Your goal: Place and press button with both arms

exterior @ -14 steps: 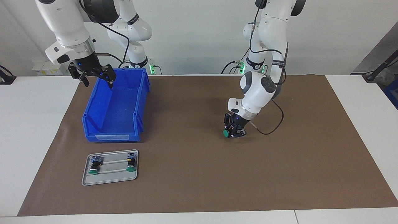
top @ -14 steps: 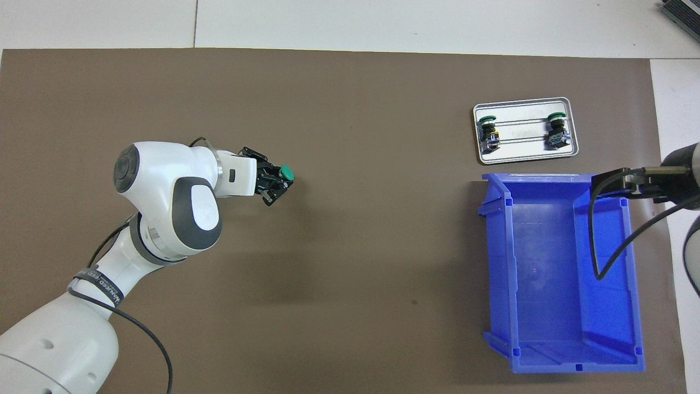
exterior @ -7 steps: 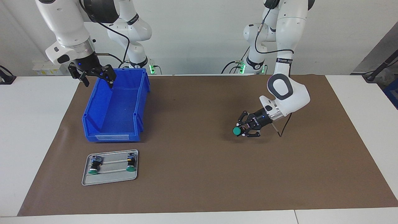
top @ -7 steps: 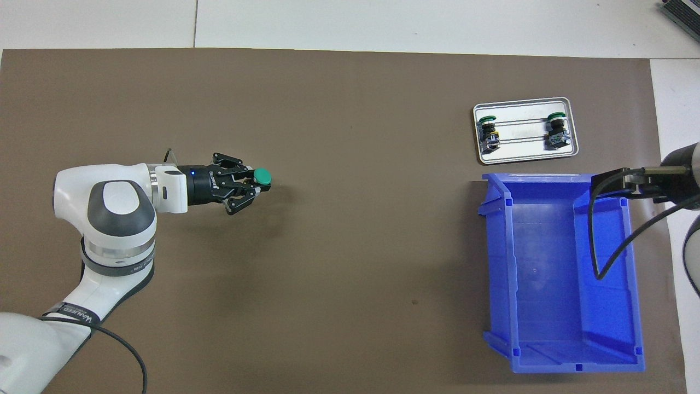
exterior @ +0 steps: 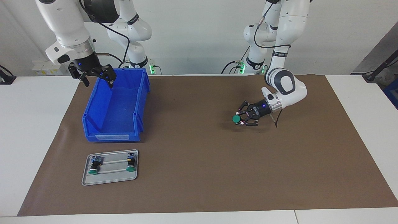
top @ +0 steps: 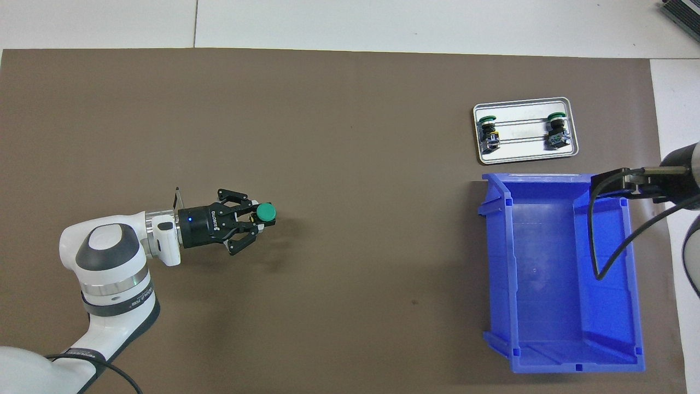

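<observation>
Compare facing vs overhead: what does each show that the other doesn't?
Facing only: both arms' upper links and bases, and the whole right gripper, open, raised over the blue bin's edge at the tray end.

Overhead only: the bin floor in full, bare.

Both: the left gripper shut on the button above the brown mat, and the grey tray with two green-capped switches, farther from the robots than the bin.

White jointed arms [exterior: 281, 28], dark grey joint caps, black cables, black linkage grippers, blue indicator lights
</observation>
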`<state>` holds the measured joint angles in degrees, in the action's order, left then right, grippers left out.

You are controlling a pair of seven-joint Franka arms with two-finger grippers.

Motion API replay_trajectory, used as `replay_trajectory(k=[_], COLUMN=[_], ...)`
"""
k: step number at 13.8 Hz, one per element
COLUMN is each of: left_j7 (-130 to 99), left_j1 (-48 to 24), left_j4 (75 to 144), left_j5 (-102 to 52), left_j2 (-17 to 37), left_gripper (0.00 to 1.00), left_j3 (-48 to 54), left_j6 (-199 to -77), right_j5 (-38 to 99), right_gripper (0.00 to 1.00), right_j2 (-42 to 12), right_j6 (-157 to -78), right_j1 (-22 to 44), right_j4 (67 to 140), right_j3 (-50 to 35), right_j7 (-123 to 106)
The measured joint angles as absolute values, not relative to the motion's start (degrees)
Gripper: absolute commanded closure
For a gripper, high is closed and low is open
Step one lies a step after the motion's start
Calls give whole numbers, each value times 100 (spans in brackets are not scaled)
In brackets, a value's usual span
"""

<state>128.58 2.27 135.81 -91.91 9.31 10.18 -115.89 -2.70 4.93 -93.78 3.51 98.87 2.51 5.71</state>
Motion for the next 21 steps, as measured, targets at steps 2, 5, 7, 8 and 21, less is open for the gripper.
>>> replay_trajectory(k=[2, 5, 7, 8, 21], left_j7=[13143, 13363, 13454, 13536, 14477], left_j1=[335, 473, 487, 487, 486], left_j4=[13775, 13944, 14009, 14048, 14176], left_j5=[-9321, -9411, -9493, -9566, -9914], left_j2=[933, 937, 949, 962, 1641], left_gripper=[77, 77, 77, 76, 76], left_j3=[1016, 1013, 1021, 1032, 1046], left_j6=[-11292, -10951, -10900, -10890, -10247], right_j5=[-270, -270, -270, -270, -270], right_gripper=[0, 0, 0, 0, 0], right_j2=[493, 493, 493, 493, 493], right_j6=[-9378, -9378, -9378, -9378, -9378], right_j1=[351, 351, 351, 351, 352], right_j4=[9887, 9887, 9887, 9887, 9887], right_j3=[251, 251, 251, 251, 251], right_j7=[571, 571, 571, 571, 571])
